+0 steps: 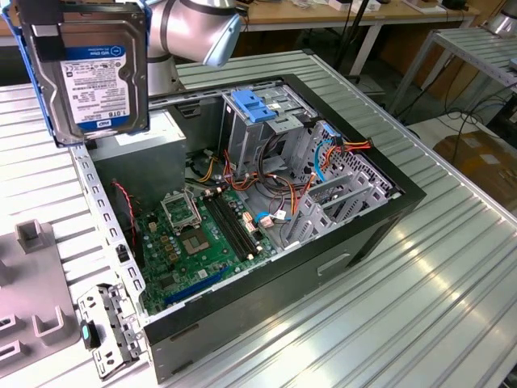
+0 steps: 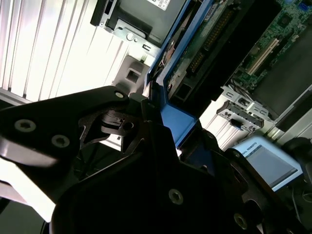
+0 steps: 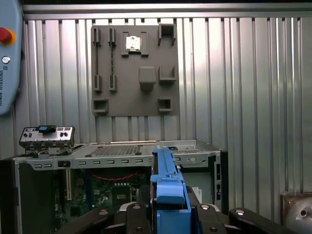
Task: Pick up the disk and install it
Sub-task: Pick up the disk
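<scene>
The disk (image 1: 101, 77) hangs in the air above the far left corner of the open computer case (image 1: 371, 234) in the exterior view. Its blue-and-white label faces the camera and blue rails run along its edges. In the first wrist view the disk (image 3: 168, 183) is seen edge-on, standing between the black fingers of my gripper (image 3: 168, 214), which is shut on it. The second wrist view shows the disk (image 2: 195, 53) with its circuit-board side and blue rail reaching out of the gripper (image 2: 178, 129) over the case.
Inside the case lie a green motherboard (image 1: 190, 242), cables and a drive cage with a blue latch (image 1: 254, 105). A grey fixture plate (image 3: 134, 68) and a small metal bracket (image 1: 105, 331) rest on the ribbed table. A pendant with a red button (image 3: 5, 35) is nearby.
</scene>
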Controlling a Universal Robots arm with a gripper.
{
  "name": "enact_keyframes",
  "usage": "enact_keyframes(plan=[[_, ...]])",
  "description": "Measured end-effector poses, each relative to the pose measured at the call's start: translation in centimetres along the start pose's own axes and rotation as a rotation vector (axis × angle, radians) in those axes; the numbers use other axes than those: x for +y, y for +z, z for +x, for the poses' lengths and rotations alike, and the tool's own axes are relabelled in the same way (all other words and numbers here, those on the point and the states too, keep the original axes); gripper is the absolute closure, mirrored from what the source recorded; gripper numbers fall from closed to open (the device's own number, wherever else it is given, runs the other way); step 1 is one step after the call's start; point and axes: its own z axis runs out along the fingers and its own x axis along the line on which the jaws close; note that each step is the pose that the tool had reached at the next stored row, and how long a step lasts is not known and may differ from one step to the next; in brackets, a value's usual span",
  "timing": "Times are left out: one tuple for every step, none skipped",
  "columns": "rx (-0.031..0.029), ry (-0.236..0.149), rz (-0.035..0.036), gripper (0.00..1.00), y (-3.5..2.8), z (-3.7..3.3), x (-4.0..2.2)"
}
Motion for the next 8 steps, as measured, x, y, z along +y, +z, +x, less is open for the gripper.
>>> enact_keyframes(plan=[[0.0000, 0.000, -0.0003, 0.63, 0.00, -0.01, -0.27], [0.0001, 0.000, -0.0007, 0.63, 0.00, -0.02, -0.53], [0.0000, 0.000, -0.0011, 0.63, 0.01, -0.03, -0.86], [0.0000, 0.000, -0.0013, 0.63, 0.01, -0.04, -1.09], [0.0000, 0.000, -0.0017, 0.63, 0.01, -0.05, -1.38], [0.0000, 0.000, -0.0020, 0.63, 0.01, -0.06, -1.60], [0.0000, 0.000, -0.0022, 0.63, 0.01, -0.07, -1.81], [0.0000, 0.000, -0.0024, 0.63, 0.02, -0.08, -2.04]])
